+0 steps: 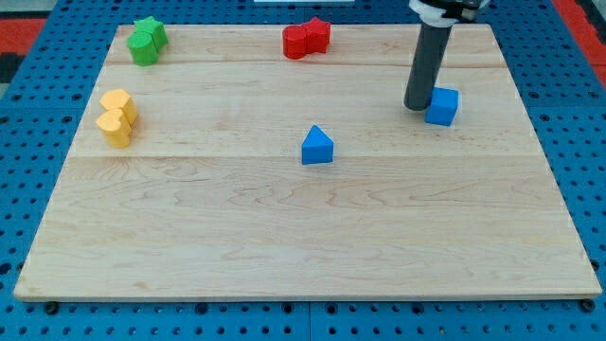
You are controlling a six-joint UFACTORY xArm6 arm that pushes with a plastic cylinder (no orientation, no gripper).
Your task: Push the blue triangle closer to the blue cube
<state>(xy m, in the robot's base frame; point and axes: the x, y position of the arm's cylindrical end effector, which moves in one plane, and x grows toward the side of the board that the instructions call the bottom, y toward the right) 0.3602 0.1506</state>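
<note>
**A:** Camera view had the blue triangle (317,146) near the board's (284,246) middle, a bit toward the right edge. Blue cube (442,106) sat up and right of it, closer to the top-right corner. Well apart, bare wood between them.

**B:** Where was my tip (418,107)?

**A:** Down on the board, just beside the cube's left face; touching or not, couldn't tell. No jaws on this rig, just a plain rod, nothing clamped.

**B:** So it was on the wrong side for the push.

**A:** Yes. It probably needed to get round to the triangle's lower-left face, toward the bottom-left corner.

**B:** Handling?

**A:** Looked small, rigid and light, likely slides easily on smooth wood. No hold possible, push only. Judged that contact should be centred on a flat face; off-centre, the wedge could spin away.

**B:** Others?

**A:** Red block (306,39), green block (147,41) by the top edge, yellow block (116,116) near the left edge. All clear of the path.
</note>
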